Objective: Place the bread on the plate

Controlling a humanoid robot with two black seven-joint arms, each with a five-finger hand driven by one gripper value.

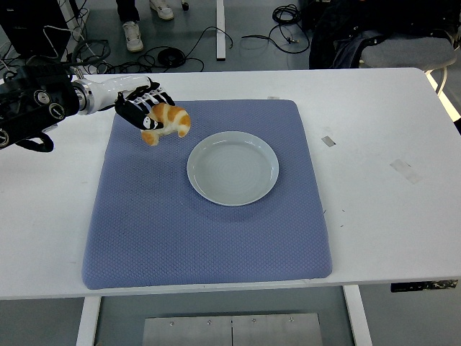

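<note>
My left hand (150, 113) is shut on the bread (170, 121), a golden-brown and white croissant-shaped piece. It holds the bread above the blue mat (209, 245), just left and a little behind the pale round plate (233, 167). The plate lies at the mat's centre with nothing on it. The left arm comes in from the left edge over the white table. The right arm is out of view.
The white table (382, 187) has small tape marks (404, 170) on its right side. Beyond the far edge are cables, a person's shoes (132, 34) and a chair with dark clothing (382, 40).
</note>
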